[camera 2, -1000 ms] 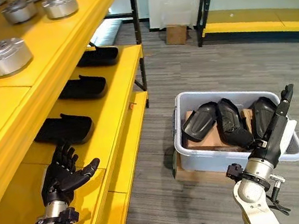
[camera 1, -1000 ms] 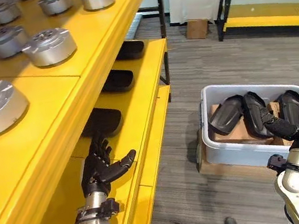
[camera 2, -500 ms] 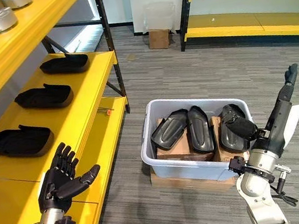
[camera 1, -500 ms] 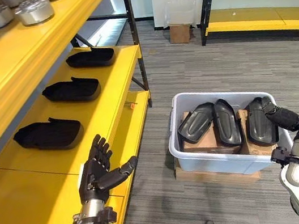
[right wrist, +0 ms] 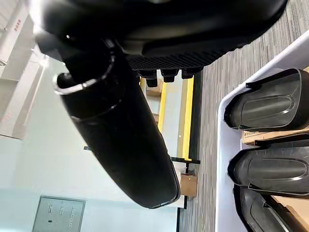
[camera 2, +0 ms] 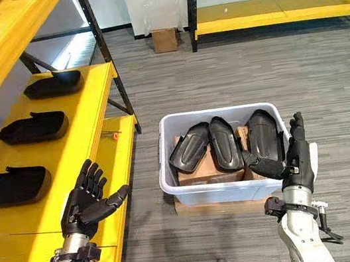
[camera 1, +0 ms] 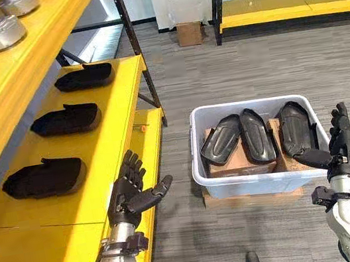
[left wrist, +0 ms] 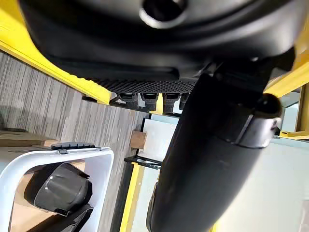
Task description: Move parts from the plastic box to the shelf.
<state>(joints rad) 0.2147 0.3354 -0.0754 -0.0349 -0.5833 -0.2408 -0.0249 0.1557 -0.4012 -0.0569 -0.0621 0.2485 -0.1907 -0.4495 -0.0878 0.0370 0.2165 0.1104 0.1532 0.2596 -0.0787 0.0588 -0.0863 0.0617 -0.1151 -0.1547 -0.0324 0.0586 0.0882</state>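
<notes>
A white plastic box [camera 1: 208,178] stands on the floor and holds three black curved parts [camera 1: 257,135] lying on cardboard. Three more black parts [camera 1: 66,119] lie in a row on the yellow shelf [camera 1: 117,126] at my left. My left hand [camera 1: 127,195] hovers open over the shelf's front edge, fingers spread, holding nothing. My right hand [camera 1: 341,146] is raised open just right of the box, fingers straight up, thumb pointing toward the box. The box and parts [right wrist: 270,170] also show past the right hand in its wrist view.
Silver round parts [camera 1: 2,32] sit on the upper yellow shelf [camera 1: 28,58]. A second yellow rack [camera 1: 289,12] stands at the back, with a small cardboard box [camera 1: 189,33] on the floor beside it. Grey plank floor lies around the box.
The camera has swung right and down, so the whole scene shifted. My right hand has lowered from above the box's right end to its right side, fingers now upright.
</notes>
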